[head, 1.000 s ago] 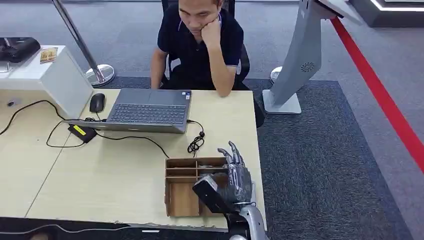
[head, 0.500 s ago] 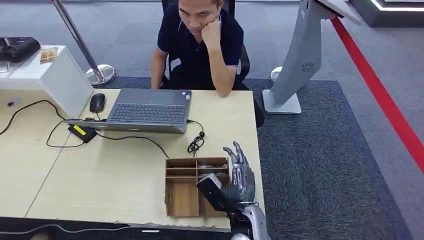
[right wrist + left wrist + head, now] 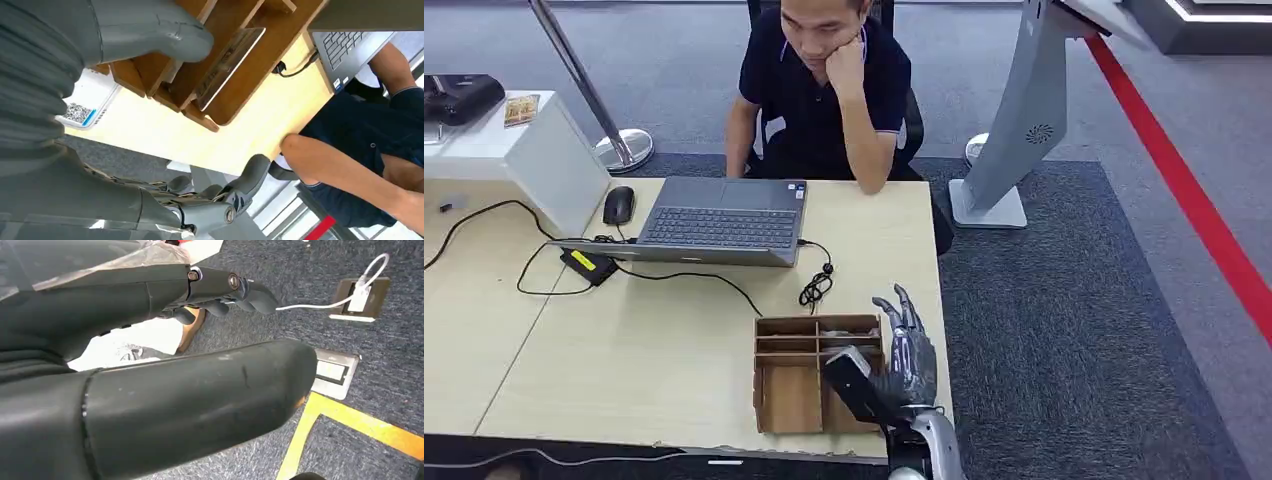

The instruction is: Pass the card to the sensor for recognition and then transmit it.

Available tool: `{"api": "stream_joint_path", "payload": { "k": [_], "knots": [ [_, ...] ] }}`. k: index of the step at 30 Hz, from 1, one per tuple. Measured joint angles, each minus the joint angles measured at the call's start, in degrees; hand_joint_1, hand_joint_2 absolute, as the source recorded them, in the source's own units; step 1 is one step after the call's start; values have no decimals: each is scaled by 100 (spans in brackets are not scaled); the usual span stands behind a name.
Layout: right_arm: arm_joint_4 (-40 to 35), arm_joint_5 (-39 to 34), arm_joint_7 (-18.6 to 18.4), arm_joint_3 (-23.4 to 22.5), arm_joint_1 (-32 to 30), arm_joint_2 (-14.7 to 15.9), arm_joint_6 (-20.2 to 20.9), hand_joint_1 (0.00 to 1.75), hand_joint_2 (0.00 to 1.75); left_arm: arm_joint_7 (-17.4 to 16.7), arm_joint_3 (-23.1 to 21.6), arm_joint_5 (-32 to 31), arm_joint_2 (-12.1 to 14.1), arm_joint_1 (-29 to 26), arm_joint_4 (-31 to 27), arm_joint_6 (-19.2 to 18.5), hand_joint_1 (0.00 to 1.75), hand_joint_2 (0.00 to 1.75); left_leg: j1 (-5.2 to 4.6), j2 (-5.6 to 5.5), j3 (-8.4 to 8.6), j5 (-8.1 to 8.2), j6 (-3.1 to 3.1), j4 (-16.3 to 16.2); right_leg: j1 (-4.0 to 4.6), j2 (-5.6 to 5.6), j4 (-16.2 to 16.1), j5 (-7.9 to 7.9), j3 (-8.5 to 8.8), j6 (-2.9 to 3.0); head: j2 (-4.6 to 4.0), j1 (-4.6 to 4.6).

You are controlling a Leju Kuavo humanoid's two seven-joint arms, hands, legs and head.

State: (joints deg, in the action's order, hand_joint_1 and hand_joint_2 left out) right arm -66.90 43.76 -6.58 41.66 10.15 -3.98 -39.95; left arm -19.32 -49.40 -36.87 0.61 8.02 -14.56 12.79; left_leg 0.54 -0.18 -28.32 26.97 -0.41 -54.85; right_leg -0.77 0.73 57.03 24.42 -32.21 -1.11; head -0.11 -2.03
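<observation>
While card [image 3: 227, 62] stands on edge in slot of wooden organiser [image 3: 789, 385], I see right hand [image 3: 902, 355] hovering just above organiser's right side, fingers [image 3: 904, 308] spread apart, holding nothing. Left hand [image 3: 150, 355] hangs over carpet, fingers loosely apart, nothing held. Organiser sits near desk [image 3: 644, 350] front edge. Laptop [image 3: 719, 220] farther back, person [image 3: 829, 90] seated behind it, mouse [image 3: 618, 205] beside laptop.

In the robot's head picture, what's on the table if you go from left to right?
White box → mouse → laptop → coiled black cable → robot's right hand, over the right end of the wooden tray.
</observation>
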Motion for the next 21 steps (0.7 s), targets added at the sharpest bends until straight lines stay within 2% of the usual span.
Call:
{"api": "stream_joint_path", "payload": {
  "k": [9, 14, 21],
  "knots": [
    [0, -4, -15, -22, -17, 4, 2, 58, 175, -2, -13, 13, 2, 0, -2, 0, 0, 0, 0, 0, 0, 0, 0, 0, 0, 0, 0, 0, 0, 0, 0, 0],
    [0, -13, -55, -22, -18, 7, 2, 68, 175, -2, -13, 15, 2, 0, -4, 0, 0, 0, 0, 0, 0, 0, 0, 0, 0, 0, 0, 0, 0, 0, 2, 0],
    [0, -39, -61, -22, -18, 7, 2, 61, 175, -2, -15, 15, 2, 0, -4, 0, 0, 0, 0, 0, 0, 0, 0, 0, 0, 0, 0, 0, 0, 0, 0, 0]
  ]
}}
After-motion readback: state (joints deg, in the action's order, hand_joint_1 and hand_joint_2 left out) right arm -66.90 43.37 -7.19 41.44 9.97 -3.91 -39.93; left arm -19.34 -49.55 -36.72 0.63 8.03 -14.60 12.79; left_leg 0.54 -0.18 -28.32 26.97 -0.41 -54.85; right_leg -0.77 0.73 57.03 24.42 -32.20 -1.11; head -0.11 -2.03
